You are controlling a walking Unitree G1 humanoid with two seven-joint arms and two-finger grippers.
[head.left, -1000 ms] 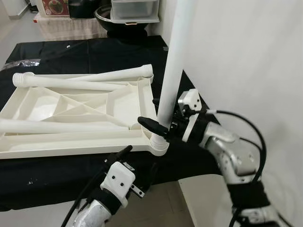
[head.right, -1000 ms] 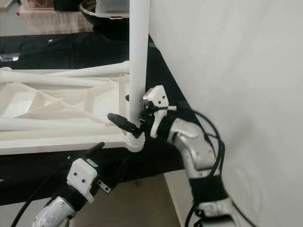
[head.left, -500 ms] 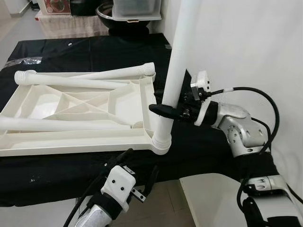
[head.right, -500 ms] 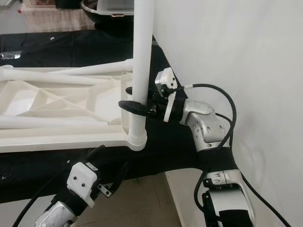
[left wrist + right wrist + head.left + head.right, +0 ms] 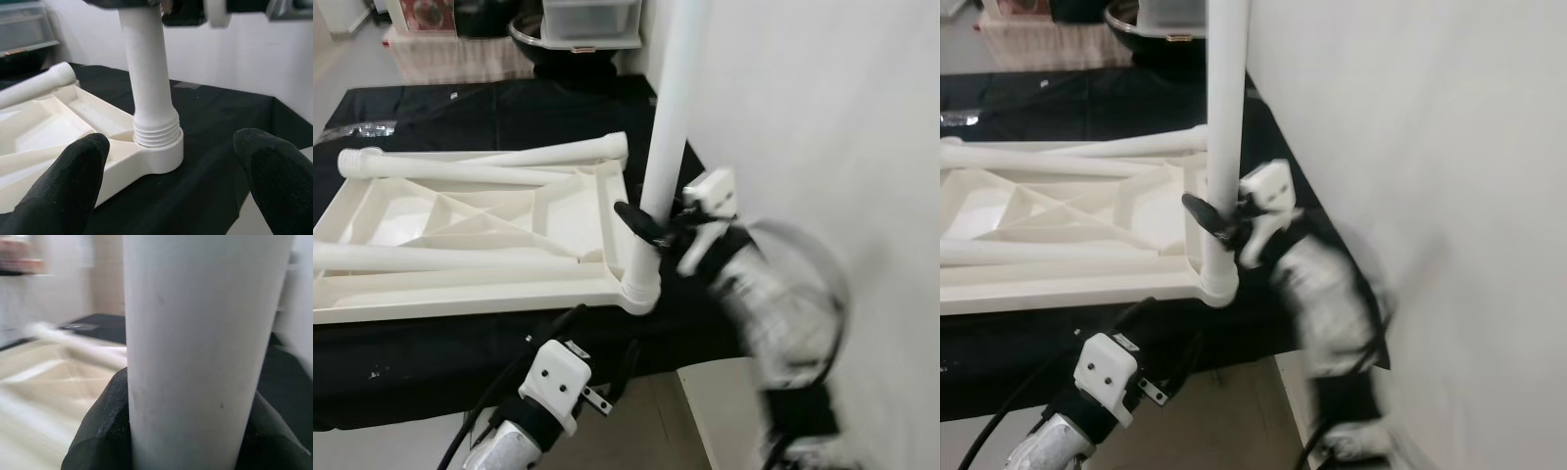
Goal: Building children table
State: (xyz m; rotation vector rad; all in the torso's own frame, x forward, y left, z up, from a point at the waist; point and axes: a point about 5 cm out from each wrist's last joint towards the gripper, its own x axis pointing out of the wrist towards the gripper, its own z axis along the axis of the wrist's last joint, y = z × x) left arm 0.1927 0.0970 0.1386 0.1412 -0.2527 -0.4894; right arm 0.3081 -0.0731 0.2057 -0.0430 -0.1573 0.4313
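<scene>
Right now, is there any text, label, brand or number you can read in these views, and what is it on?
No readable text.
Red-and-white box on the far shelf: print too small and blurred.
Table top, upright leg, both grippers: no markings visible.

The tabletop (image 5: pixel 460 294) lies upside down on the table (image 5: pixel 489 108), with three loose legs (image 5: pixel 470 171) lying across it. At its near right corner one leg (image 5: pixel 668 127) stands upright in the socket (image 5: pixel 641 294). The right gripper (image 5: pixel 651 223) sits around that leg, above the socket. The left gripper (image 5: pixel 171 176) is near the table's near edge, below the socket. A wall (image 5: pixel 822 117) stands to the right.
</scene>
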